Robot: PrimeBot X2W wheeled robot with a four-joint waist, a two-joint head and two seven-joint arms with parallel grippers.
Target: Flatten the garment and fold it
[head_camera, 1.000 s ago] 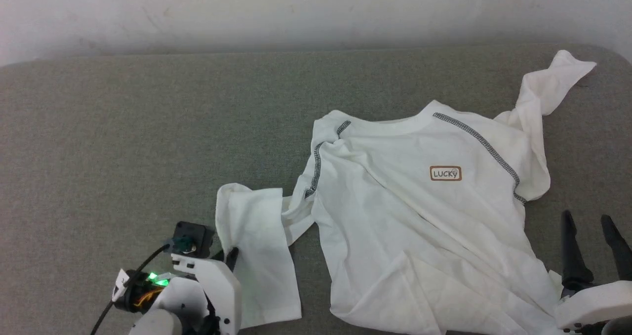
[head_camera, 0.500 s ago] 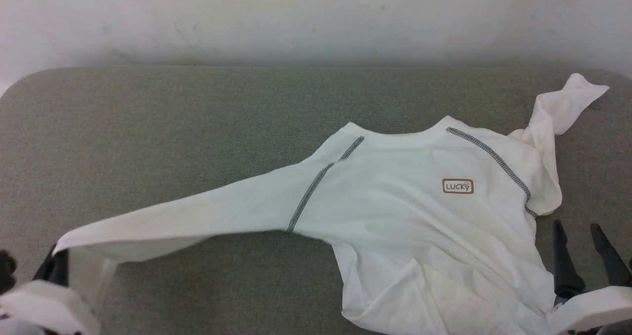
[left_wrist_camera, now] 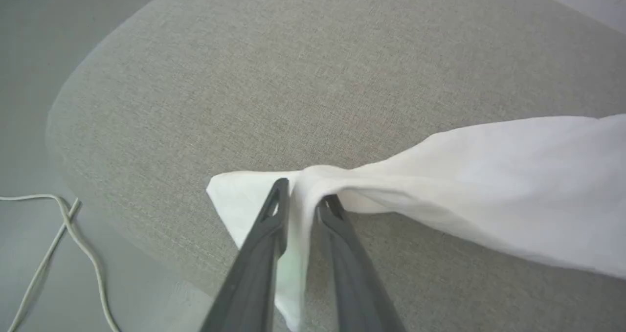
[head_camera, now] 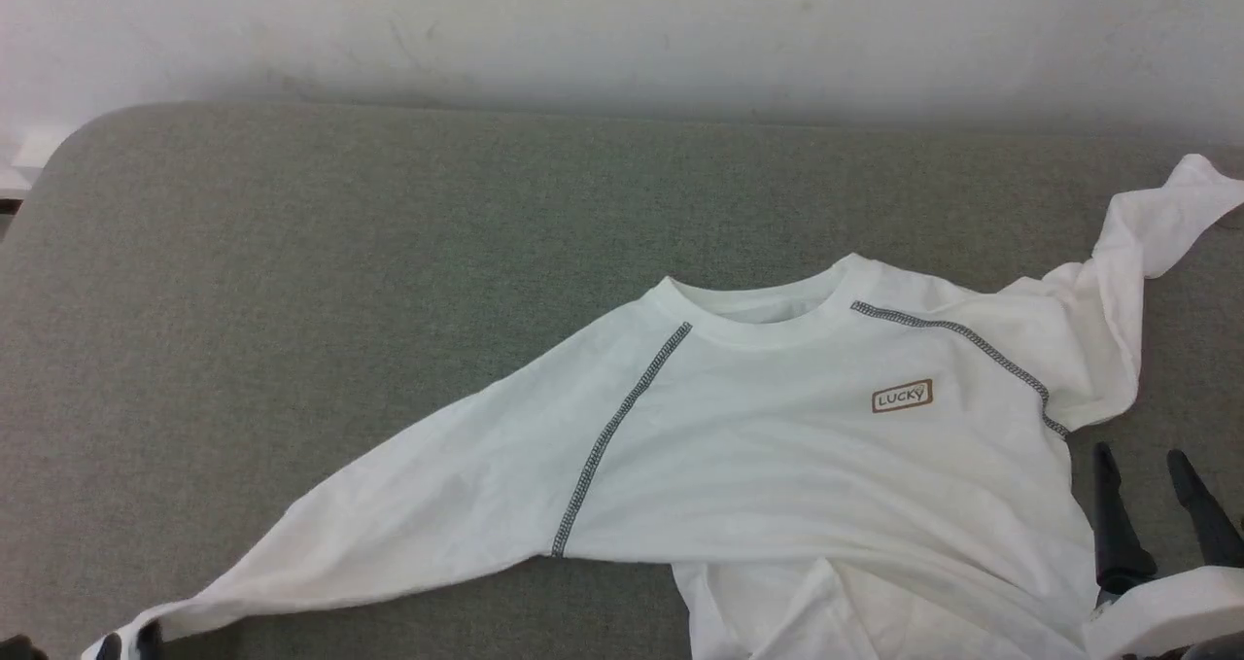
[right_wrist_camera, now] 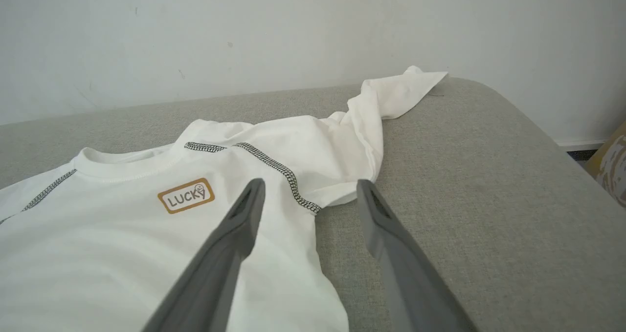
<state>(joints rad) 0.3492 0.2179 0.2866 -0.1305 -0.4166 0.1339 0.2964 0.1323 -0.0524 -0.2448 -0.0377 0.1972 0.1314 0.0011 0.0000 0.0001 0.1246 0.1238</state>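
Garment (head_camera: 826, 466) sleeve (head_camera: 408, 514) now stretched left; left claw (left_wrist_camera: 306, 190) pinching cuff (left_wrist_camera: 234, 205).

The left gripper (left_wrist_camera: 305, 195) is seen at seven o'clock in the head view, its fingers (left_wrist_camera: 264, 234) pinched on a sleeve end of the garment (left_wrist_camera: 489, 175). The right gripper (head_camera: 1142, 456) is held at four o'clock, fingers spread wide and pointed toward twelve.

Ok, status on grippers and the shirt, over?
Left gripper shut on garment at a cuff, that sleeve stretched out. Right gripper open, empty. Other sleeve bunched up. Nothing in the way.
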